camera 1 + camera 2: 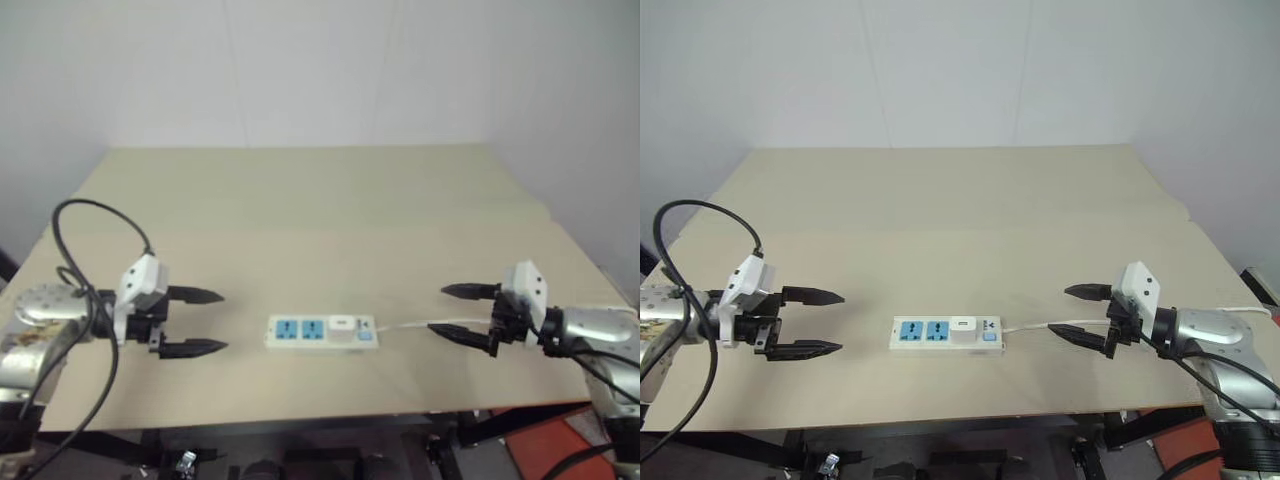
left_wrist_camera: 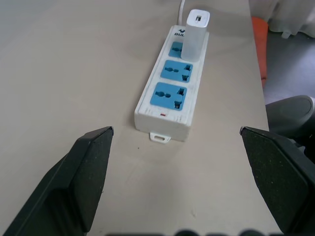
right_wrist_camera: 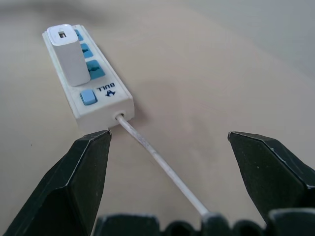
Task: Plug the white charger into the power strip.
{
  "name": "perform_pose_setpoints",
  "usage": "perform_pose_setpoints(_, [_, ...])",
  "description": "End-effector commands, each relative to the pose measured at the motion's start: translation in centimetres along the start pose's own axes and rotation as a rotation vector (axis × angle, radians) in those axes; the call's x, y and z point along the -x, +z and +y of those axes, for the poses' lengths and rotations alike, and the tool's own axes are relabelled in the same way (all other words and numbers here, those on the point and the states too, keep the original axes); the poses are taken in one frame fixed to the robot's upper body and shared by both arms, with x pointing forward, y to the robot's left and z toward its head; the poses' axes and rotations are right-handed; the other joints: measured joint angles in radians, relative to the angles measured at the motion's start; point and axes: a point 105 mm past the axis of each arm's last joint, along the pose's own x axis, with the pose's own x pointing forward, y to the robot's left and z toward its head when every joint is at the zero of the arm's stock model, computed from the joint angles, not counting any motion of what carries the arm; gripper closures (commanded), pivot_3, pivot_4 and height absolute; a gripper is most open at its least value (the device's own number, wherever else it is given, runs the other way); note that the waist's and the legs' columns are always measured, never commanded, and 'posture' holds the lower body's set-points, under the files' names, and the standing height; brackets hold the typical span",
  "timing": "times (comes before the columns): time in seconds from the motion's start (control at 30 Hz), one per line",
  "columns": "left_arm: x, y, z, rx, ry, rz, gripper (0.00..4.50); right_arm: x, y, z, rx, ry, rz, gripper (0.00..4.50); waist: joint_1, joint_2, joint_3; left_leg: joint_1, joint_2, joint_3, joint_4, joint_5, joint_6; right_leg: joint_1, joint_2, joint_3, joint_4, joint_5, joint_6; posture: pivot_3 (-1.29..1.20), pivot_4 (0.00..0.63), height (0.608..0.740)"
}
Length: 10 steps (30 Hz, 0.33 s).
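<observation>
The power strip (image 1: 320, 332) lies near the table's front edge, midway between my arms. The white charger (image 1: 343, 325) stands upright in its socket nearest the blue switch (image 3: 87, 97); the other two blue sockets (image 2: 170, 95) are bare. My left gripper (image 1: 194, 321) hovers open to the strip's left, pointing at it, with nothing between its fingers. My right gripper (image 1: 462, 312) hovers open to the strip's right, above the thin white cable (image 3: 157, 162), also holding nothing. Neither gripper touches the strip.
The tan table (image 1: 320, 220) stretches back to a white wall. The cable (image 1: 420, 324) runs right from the strip toward the table's right edge. A red object (image 1: 590, 440) sits on the floor below the right front corner.
</observation>
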Motion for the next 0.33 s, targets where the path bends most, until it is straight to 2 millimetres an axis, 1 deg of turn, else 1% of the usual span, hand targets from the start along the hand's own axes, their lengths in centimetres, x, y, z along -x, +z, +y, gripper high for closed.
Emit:
perform_pose_setpoints(0.03, [0.57,1.15,-0.08,-0.036,0.011,-0.015,0.00,0.44,1.16,-0.16,0.036,-0.023,-0.021,0.06,0.000,0.000,0.000,0.000,0.000,0.000,0.000,0.000,0.000,0.000,0.000,0.000,0.000,0.000,0.000,0.00,0.150,0.740])
perform_pose_setpoints(0.2, [0.66,1.43,-0.40,-0.034,0.012,-0.019,0.00,-0.43,1.14,0.22,0.019,-0.030,-0.031,0.06,-0.001,0.000,0.000,0.000,0.000,0.001,0.000,0.000,0.000,0.000,0.000,0.000,0.001,0.000,0.000,0.00,0.150,0.740])
perform_pose_setpoints(0.33, [0.53,1.64,-1.07,-0.021,0.023,-0.034,0.00,-0.31,0.85,0.06,0.001,-0.037,-0.024,0.06,-0.001,0.000,0.000,0.000,0.000,0.001,0.000,0.000,0.000,0.000,0.000,0.000,0.000,0.000,0.000,0.00,0.150,0.740])
